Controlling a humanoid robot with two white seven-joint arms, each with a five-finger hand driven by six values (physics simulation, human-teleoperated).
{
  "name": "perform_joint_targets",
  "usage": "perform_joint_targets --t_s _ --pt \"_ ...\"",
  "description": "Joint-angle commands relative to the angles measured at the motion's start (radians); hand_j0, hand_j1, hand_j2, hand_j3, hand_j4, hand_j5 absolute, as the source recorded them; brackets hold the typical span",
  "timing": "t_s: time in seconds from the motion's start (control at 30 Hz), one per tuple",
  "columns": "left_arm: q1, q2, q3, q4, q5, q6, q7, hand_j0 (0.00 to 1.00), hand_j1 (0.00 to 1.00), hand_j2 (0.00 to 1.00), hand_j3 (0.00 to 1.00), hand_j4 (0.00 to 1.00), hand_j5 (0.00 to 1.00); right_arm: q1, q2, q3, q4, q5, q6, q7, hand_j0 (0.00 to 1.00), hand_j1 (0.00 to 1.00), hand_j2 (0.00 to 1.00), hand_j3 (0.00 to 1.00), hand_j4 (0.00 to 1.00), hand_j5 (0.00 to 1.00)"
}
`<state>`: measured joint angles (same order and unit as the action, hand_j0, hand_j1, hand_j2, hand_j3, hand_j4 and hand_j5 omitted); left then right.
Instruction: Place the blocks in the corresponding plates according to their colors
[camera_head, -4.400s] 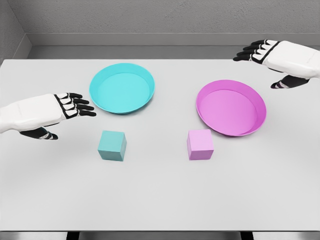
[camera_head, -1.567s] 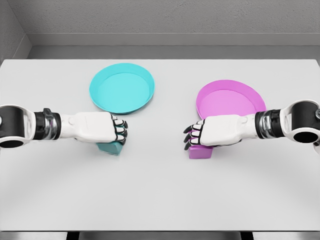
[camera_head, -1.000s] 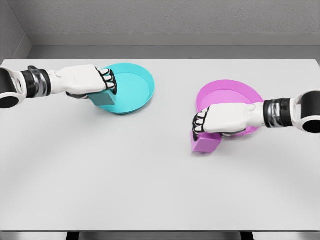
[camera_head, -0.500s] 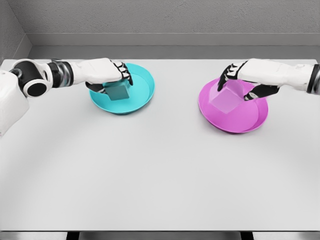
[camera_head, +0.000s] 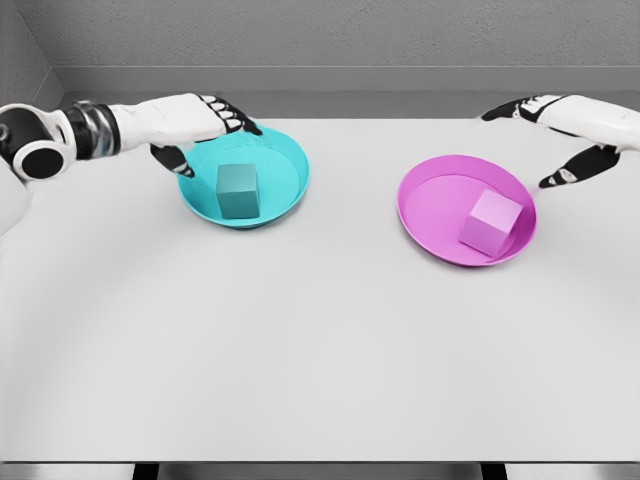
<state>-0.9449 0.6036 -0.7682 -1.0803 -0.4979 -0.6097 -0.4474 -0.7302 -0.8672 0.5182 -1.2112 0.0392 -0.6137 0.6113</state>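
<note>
A teal block (camera_head: 237, 191) rests inside the cyan plate (camera_head: 285, 160) at the table's back left. A pink block (camera_head: 491, 223) lies tilted in the magenta plate (camera_head: 430, 200) at the back right. My left hand (camera_head: 205, 122) hovers over the cyan plate's far left rim, fingers spread, holding nothing. My right hand (camera_head: 545, 125) is open above and behind the magenta plate, near the table's far right edge, thumb pointing down toward the plate's right side.
Both plates sit on a white table (camera_head: 320, 340) whose back edge meets a grey wall. The left arm's elbow (camera_head: 10, 190) shows at the left border.
Both hands have let go of their blocks and lifted back away from the plates. The teal block now sits in the cyan plate, the pink block in the magenta plate.
</note>
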Motion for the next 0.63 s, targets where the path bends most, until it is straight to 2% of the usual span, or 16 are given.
perform_joint_targets --t_s 0.0,0.03,0.1,0.13,0.2,0.23,0.27,0.6 --pt "0.002 0.151 0.003 -0.003 0.246 -0.001 0.003 1.0 1.0 1.0 1.0 1.0 1.0 0.0 -0.01 -0.027 0.035 -0.005 0.003 0.0 1.0 1.0 1.0 1.0 1.0 1.0" --pt "0.012 0.2 0.003 0.0 0.335 -0.001 0.003 1.0 1.0 1.0 1.0 1.0 1.0 0.0 -0.01 -0.027 0.035 -0.005 0.003 0.0 1.0 1.0 1.0 1.0 1.0 1.0" --pt "0.064 0.34 0.003 0.03 0.364 -0.001 0.003 1.0 1.0 1.0 1.0 1.0 1.0 0.0 -0.022 -0.026 0.033 -0.004 0.003 0.0 1.0 1.0 1.0 1.0 1.0 1.0" --pt "0.097 0.349 0.003 0.03 0.366 -0.001 0.003 1.0 1.0 1.0 1.0 1.0 1.0 0.0 -0.024 -0.026 0.032 -0.004 0.003 0.0 1.0 1.0 1.0 1.0 1.0 1.0" --pt "0.242 0.343 0.001 0.025 0.366 -0.001 0.001 1.0 1.0 1.0 1.0 1.0 1.0 0.0 -0.024 -0.023 0.028 -0.004 0.003 0.0 1.0 1.0 1.0 1.0 1.0 1.0" --pt "0.27 0.323 0.01 -0.006 0.368 -0.001 0.001 1.0 1.0 1.0 1.0 1.0 1.0 0.0 -0.024 -0.02 0.025 -0.004 0.003 0.0 1.0 1.0 1.0 1.0 1.0 1.0" --pt "0.285 0.326 0.041 -0.02 0.368 -0.001 -0.001 1.0 1.0 1.0 1.0 1.0 1.0 0.002 -0.024 -0.018 0.025 -0.002 0.003 0.0 1.0 1.0 1.0 1.0 1.0 1.0" --pt "0.301 0.315 0.046 -0.029 0.378 -0.001 -0.001 1.0 1.0 1.0 1.0 1.0 1.0 0.0 -0.024 -0.018 0.024 -0.002 0.003 0.0 1.0 1.0 1.0 1.0 1.0 1.0"
